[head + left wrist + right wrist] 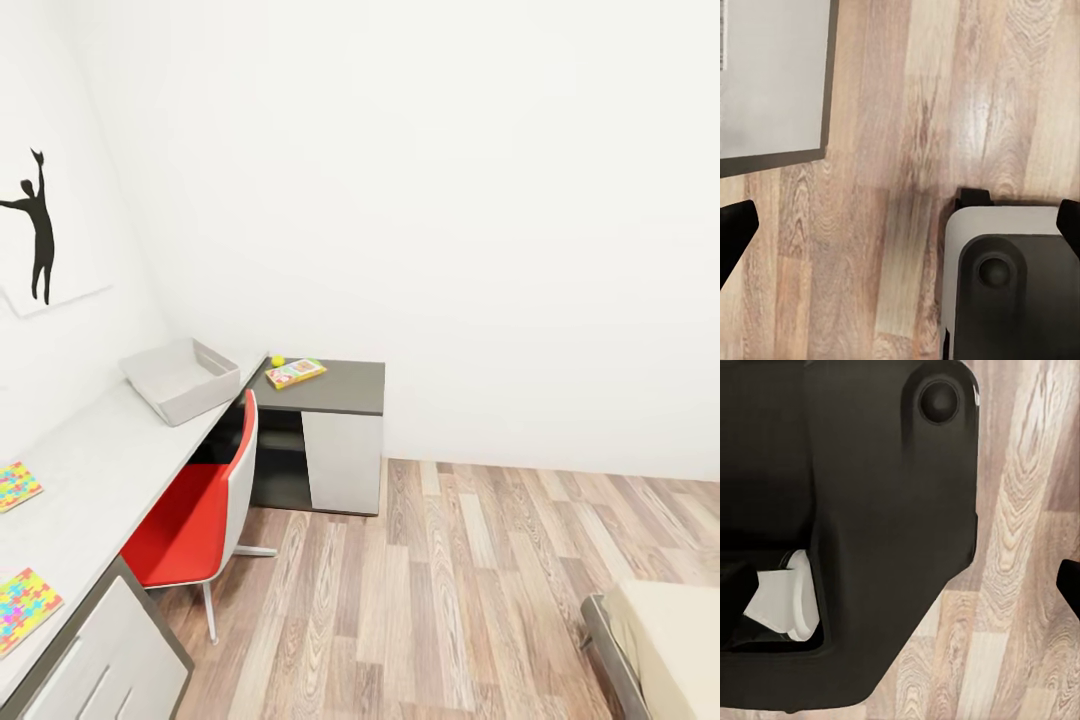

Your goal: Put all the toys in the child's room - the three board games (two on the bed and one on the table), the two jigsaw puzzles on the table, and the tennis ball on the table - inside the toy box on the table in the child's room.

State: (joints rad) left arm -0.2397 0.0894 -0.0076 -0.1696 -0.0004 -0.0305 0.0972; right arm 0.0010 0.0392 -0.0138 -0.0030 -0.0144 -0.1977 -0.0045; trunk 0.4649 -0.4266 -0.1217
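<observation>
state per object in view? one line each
toy box: upright on table, looks empty
jigsaw puzzles: flat on table
tennis ball: resting on cabinet
board game: flat beside ball
left gripper: open, empty
right gripper: cannot tell

White walls [480,200] meet in a corner, one bearing a black silhouette picture [40,235]; wood-plank floor [450,600] spreads below; a red chair [195,505] is tucked at the long pale bench [110,450]; beside stands a dark cabinet [335,440] with white door.
</observation>
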